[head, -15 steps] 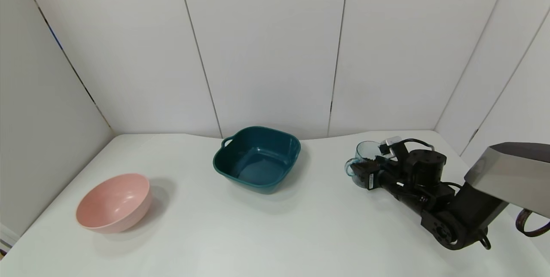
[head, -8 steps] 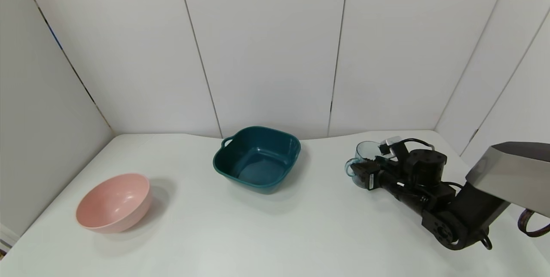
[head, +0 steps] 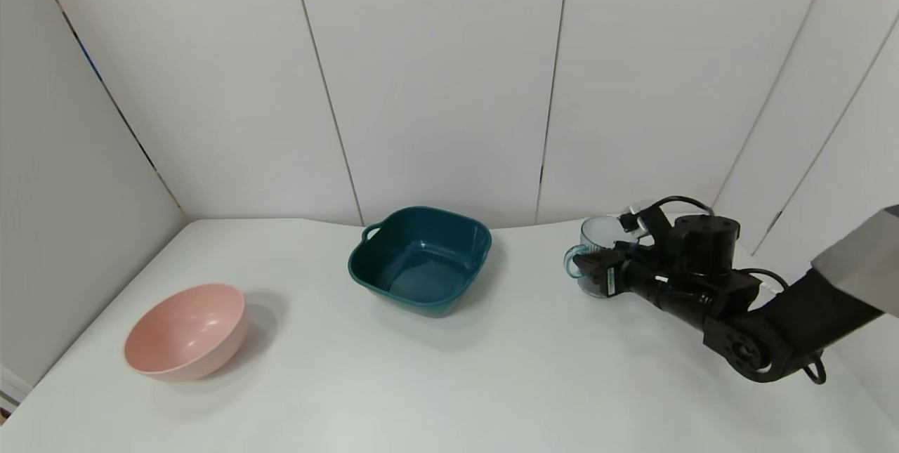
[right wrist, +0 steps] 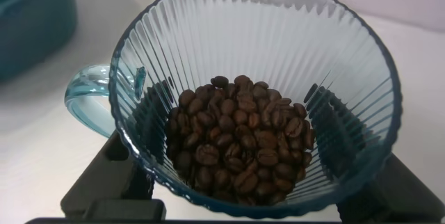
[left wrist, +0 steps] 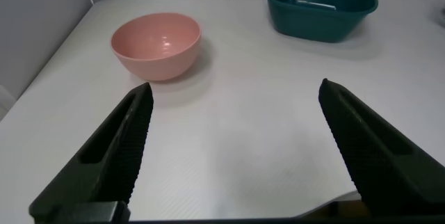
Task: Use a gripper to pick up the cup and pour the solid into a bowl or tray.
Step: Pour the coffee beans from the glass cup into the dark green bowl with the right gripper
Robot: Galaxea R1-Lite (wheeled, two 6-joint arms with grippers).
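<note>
- cup [right wrist: 257,78]: clear light-blue, ribbed, loop handle, upright
- solid [right wrist: 240,144]: dark brown beans heaped inside
- right gripper [head: 605,272] clamped on cup, 3 o'clock of teal bowl [head: 421,256]
- left gripper [left wrist: 233,147] spread wide, holding nothing

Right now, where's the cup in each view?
Head view: cup at right, held in the right gripper, right of the teal basin.
Left wrist view: not in it.
Right wrist view: cup fills the frame, beans inside.
Shared landmark: teal basin.
</note>
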